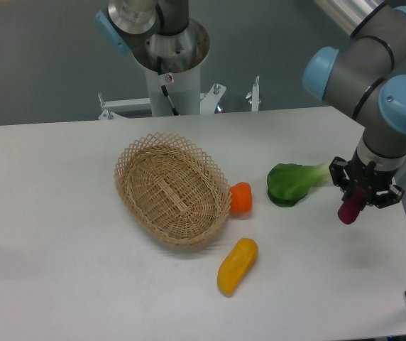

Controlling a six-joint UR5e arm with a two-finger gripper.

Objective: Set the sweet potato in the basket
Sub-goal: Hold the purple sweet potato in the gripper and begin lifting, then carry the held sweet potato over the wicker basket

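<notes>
The sweet potato [349, 207], a small dark reddish-purple tuber, hangs upright between the fingers of my gripper [355, 199] at the right side of the table, well above the surface. The gripper is shut on it. The basket [171, 188], an oval light-tan wicker one with a lattice rim, sits left of centre, far to the left of the gripper. It looks empty.
A green leafy vegetable [293, 182] lies just left of the gripper. A small round orange item [240, 197] touches the basket's right rim. A yellow-orange oblong vegetable [237, 266] lies in front of the basket. The table's right edge is close to the gripper.
</notes>
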